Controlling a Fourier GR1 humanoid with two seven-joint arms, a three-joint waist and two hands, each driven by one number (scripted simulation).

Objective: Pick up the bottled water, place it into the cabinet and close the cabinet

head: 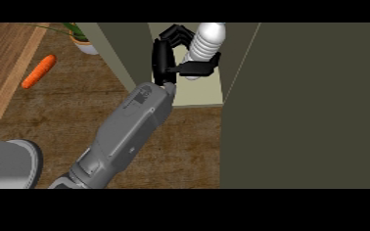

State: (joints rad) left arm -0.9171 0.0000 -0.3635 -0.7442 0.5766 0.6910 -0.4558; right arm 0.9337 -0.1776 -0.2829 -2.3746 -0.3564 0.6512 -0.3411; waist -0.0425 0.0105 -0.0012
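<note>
Now that it's inside the cabinet, the bottled water has the left hand fingers curled round it, with the thumb across its near side.

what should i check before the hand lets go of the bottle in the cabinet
1. bottled water is within the cabinet opening: ok
2. Its base is resting on the cabinet's floor: cannot tell, the hand hides the lower part
3. left hand has its fingers and thumb curled round the bottled water: ok
4. cabinet door is open and apart from the hand: ok
5. carrot lies well to the side of the arm's way back: ok
</note>
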